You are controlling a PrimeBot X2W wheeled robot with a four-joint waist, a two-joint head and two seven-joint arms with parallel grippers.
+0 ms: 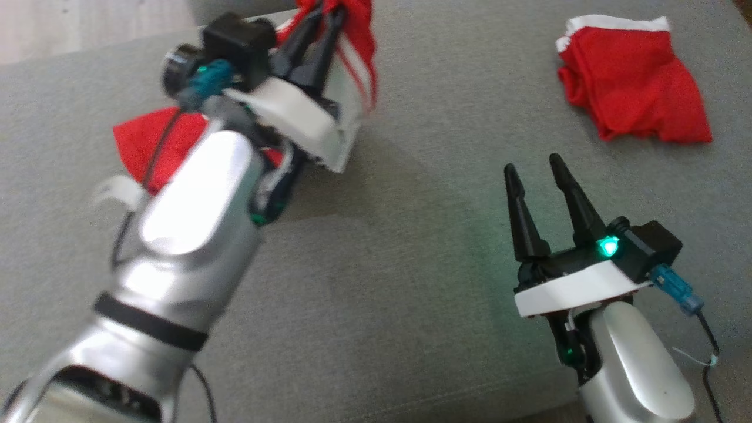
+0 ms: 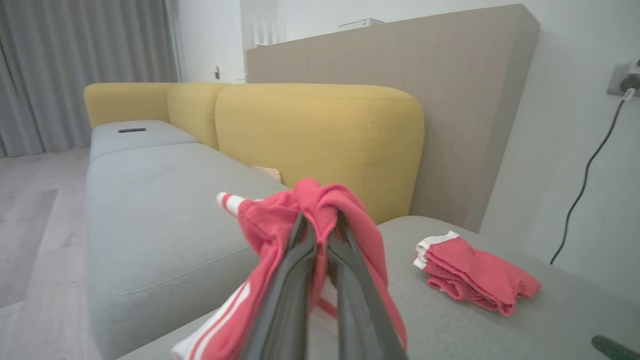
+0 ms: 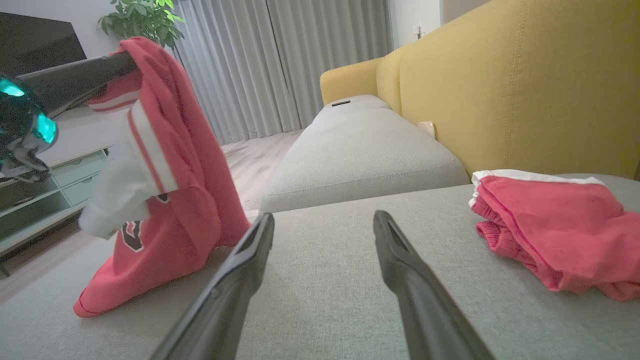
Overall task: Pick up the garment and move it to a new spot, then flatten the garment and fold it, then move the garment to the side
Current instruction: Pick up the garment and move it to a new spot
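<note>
From where I stand, the left gripper is raised at eleven o'clock in the head view. Its two dark fingers are pressed together, pinching a bunch of the red garment. The left wrist view gives the grip close up: the cloth is humped over the fingertips, and white stripes trail down to seven o'clock.

The right wrist view shows something the other two do not. The garment hangs full length from the left gripper at ten o'clock, with a dark emblem on its front. Its lower edge rests on the grey sofa seat.

The right gripper sits at four o'clock in the head view, low over the seat. Its fingers are spread wide with nothing between them, as its own camera shows.

A second red piece with a white band lies folded at two o'clock, well apart from both grippers. It shows at four o'clock from the left wrist and at three o'clock from the right.

A low cabinet stands at nine o'clock in the right wrist view, but I cannot tell what its drawers hold.
</note>
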